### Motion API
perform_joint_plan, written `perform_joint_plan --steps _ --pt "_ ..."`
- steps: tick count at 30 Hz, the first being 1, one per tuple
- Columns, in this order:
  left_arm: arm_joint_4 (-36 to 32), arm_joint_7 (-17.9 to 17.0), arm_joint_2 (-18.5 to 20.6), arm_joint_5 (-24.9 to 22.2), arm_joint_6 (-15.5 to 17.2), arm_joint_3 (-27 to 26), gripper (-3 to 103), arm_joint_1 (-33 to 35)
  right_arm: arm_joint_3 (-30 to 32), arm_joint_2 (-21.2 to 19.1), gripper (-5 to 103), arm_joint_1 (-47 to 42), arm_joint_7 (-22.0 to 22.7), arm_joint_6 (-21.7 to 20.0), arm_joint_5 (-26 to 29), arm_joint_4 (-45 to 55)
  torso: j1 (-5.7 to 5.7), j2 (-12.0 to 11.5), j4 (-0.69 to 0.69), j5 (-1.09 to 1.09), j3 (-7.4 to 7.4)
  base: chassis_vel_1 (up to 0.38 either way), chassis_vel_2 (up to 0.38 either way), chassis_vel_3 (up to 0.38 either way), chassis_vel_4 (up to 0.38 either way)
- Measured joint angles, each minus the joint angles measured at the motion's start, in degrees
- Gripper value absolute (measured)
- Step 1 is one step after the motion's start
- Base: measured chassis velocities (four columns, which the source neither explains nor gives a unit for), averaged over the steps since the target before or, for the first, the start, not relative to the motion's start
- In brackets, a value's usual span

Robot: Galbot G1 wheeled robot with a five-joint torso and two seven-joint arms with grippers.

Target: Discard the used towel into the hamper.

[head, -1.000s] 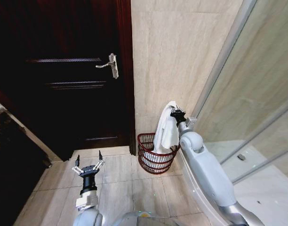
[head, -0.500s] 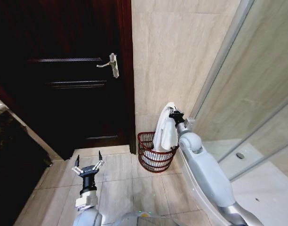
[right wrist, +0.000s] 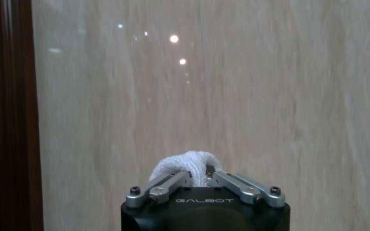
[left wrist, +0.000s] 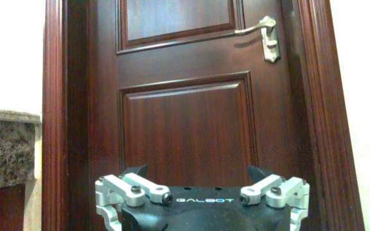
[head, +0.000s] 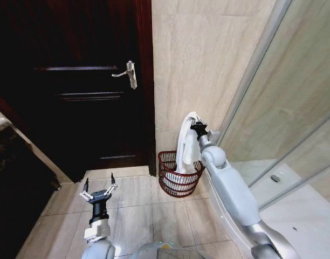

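Note:
A white towel (head: 186, 144) hangs from my right gripper (head: 194, 123), which is shut on its top fold. Its lower end drapes down into the hamper (head: 178, 175), a small round reddish-brown wire basket on the floor against the tiled wall. In the right wrist view the towel (right wrist: 186, 163) bulges out between the shut fingers (right wrist: 169, 183), facing the beige wall. My left gripper (head: 97, 187) stands open low over the floor tiles, well left of the hamper, pointing at the door; its fingers (left wrist: 137, 188) are spread.
A dark wooden door (head: 84, 91) with a metal lever handle (head: 127, 73) stands left of the tiled wall (head: 203, 65). A glass shower screen (head: 294, 118) rises on the right. A dark stone counter (head: 14, 162) lies on the left.
The right gripper and towel have shifted slightly left over the hamper. The whole picture has drifted a little, so the camera moved. The left arm holds still.

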Motion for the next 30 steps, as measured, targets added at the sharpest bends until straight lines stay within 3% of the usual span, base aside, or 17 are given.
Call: perform_joint_plan --steps 6,13,18,20,23,27,30 --pt "-0.80 -0.02 -0.10 0.08 -0.01 -0.16 100 0.33 0.38 2.54 2 1.95 -3.01 4.41 0.11 -10.24 0.00 0.00 0.01 -0.01 0.00 0.000 0.000 0.000 0.000" --pt "-0.92 -0.10 -0.45 0.04 -0.59 -0.86 100 0.59 1.37 2.67 2 -0.47 -2.98 4.79 1.16 -11.96 0.00 0.00 0.01 -0.01 0.00 0.000 0.000 0.000 0.000" --pt "-0.68 -0.13 -0.86 0.02 -0.94 -0.98 100 0.62 1.50 1.39 2 -4.44 -1.95 5.19 2.59 -10.37 0.00 0.00 0.00 0.00 0.00 0.000 0.000 0.000 0.000" --pt "-0.93 -0.15 -0.81 0.01 -0.91 -1.17 100 0.55 1.35 -1.60 2 -7.02 -0.58 5.06 4.54 -7.19 0.00 0.00 0.00 -0.01 0.00 0.000 0.000 0.000 0.000" --pt "-1.49 -0.15 -0.81 0.02 -0.66 -1.20 100 0.57 1.56 -3.50 2 -8.27 0.25 2.70 6.05 -4.56 0.00 0.00 0.01 0.00 0.00 0.000 0.000 0.000 0.000" --pt "-2.06 -0.11 -1.04 0.01 -0.28 -1.21 100 0.55 1.72 -7.47 2 -11.79 3.72 -5.08 12.75 2.25 0.00 0.00 0.00 -0.01 -0.01 0.000 0.000 0.000 0.000" --pt "-1.96 -0.04 -1.09 -0.17 -0.20 -1.46 100 0.34 1.60 -9.00 2 -12.59 4.94 -7.97 14.30 4.17 0.00 0.00 0.00 0.00 -0.01 0.000 0.000 0.000 0.000"
